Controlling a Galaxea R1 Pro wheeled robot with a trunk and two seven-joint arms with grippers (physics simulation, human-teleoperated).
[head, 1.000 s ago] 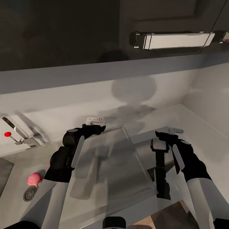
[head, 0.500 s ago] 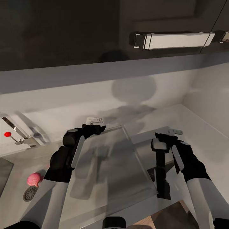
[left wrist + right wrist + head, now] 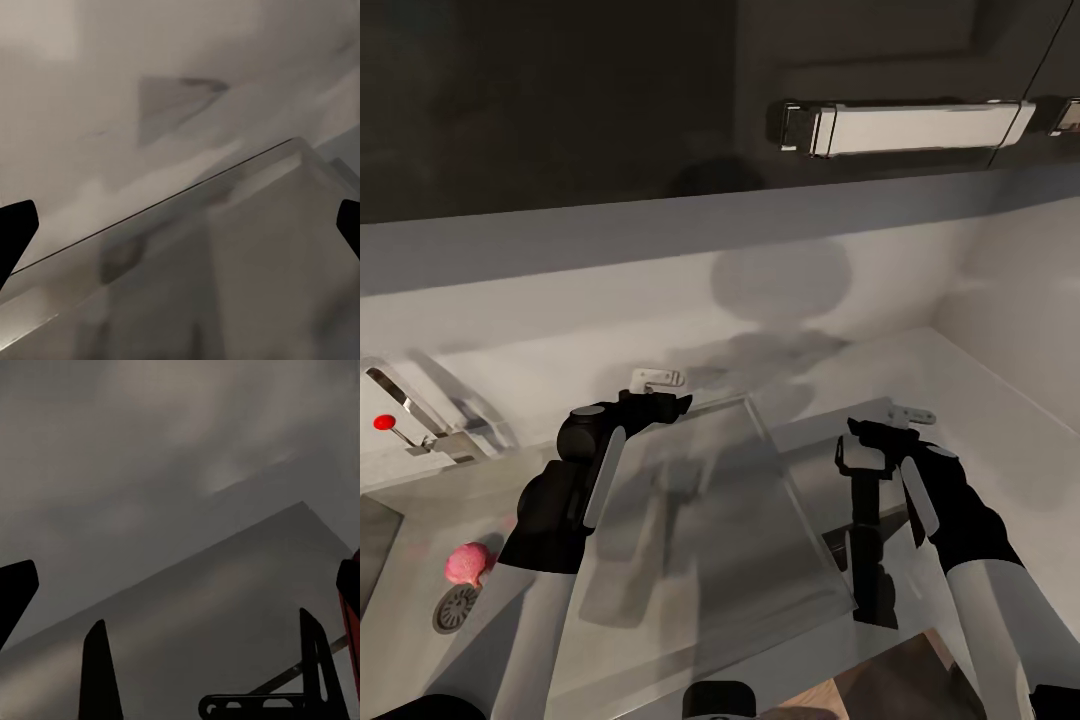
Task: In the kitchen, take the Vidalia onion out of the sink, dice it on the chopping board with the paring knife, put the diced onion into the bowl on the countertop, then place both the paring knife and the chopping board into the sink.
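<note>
The pinkish Vidalia onion (image 3: 468, 563) lies in the sink (image 3: 400, 600) beside the round drain, at the lower left of the head view. My left gripper (image 3: 658, 381) hovers open over the far edge of the steel drainboard (image 3: 700, 520), well right of the onion; its dark fingertips (image 3: 15, 232) stand wide apart with nothing between them. My right gripper (image 3: 912, 412) is open above the countertop (image 3: 970, 380), right of the drainboard. The chopping board, paring knife and bowl are out of view.
The chrome tap with its red knob (image 3: 383, 422) stands behind the sink. A black upright frame (image 3: 865, 530) rises just left of my right wrist. A red sliver (image 3: 349, 630) borders one right fingertip. Dark cabinets and a lit strip (image 3: 905, 127) hang above.
My right gripper has drifted slightly left and toward me. The left arm, the onion and the camera have stayed put.
</note>
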